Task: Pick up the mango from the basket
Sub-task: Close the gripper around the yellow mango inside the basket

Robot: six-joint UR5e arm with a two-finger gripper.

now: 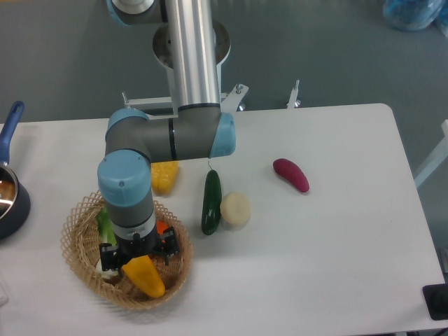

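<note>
The wicker basket [77, 262] sits at the front left of the table. Inside it lies the yellow mango [145, 276], angled toward the front right, its upper end under my gripper [135, 256]. The gripper points straight down over that end, its black fingers spread to either side, so it is open. A small patch of the round orange [161, 227] shows behind the gripper. The leafy green vegetable [105, 225] in the basket is mostly hidden by my wrist.
A lumpy yellow pepper [165, 176] lies just behind the basket. A dark green cucumber [211, 201], a pale round fruit [235, 208] and a purple eggplant [290, 174] lie to the right. A blue-handled pot [10, 189] stands at the left edge.
</note>
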